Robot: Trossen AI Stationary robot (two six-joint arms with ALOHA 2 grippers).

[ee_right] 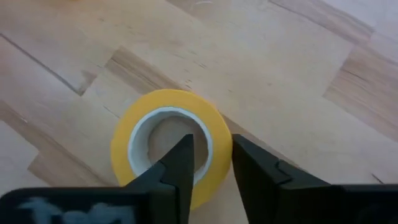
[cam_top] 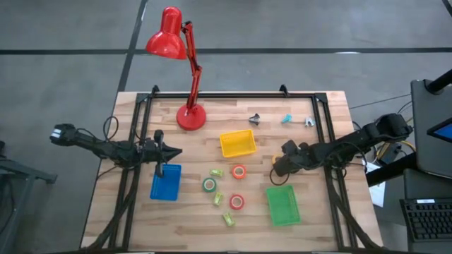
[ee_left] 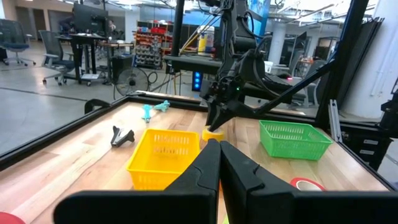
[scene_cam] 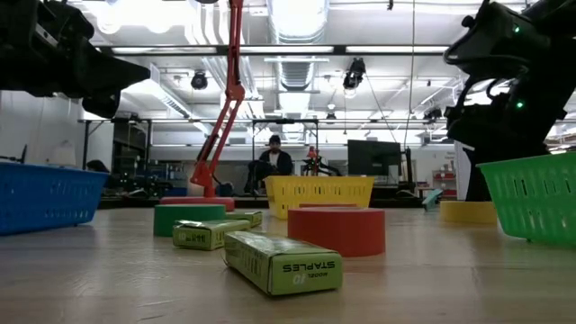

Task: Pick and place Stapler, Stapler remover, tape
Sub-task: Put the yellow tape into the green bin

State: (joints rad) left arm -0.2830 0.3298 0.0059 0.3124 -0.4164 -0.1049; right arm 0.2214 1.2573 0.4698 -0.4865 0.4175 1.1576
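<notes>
A yellow tape roll (ee_right: 163,134) lies flat on the wood between the yellow basket (cam_top: 237,143) and the green basket (cam_top: 282,204). My right gripper (ee_right: 212,155) is down on it, closing across its ring wall. Orange tape (cam_top: 239,171), green tape (cam_top: 210,184) and red tape (cam_top: 237,202) lie flat mid-table. A dark staple remover (cam_top: 254,118), a teal one (cam_top: 287,118) and a grey one (cam_top: 309,121) rest near the far edge. My left gripper (cam_top: 167,150) hovers shut and empty over the far end of the blue basket (cam_top: 166,182). No stapler shows. My right gripper is closing on the yellow tape's ring wall (ee_right: 219,138). One finger (ee_right: 180,162) is inside the pale core and the other (ee_right: 255,168) is outside. The fingers come slanting down from above on the table's right. The roll lies flat on the table (scene_cam: 468,211).
Three lime-green staple boxes (cam_top: 216,172) (cam_top: 217,198) (cam_top: 227,219) lie among the tape rolls. A red desk lamp (cam_top: 191,116) stands at the far edge, left of centre. A black frame rail runs round the table. Bare wood lies along the near edge. A person sits in the room behind (scene_cam: 274,155).
</notes>
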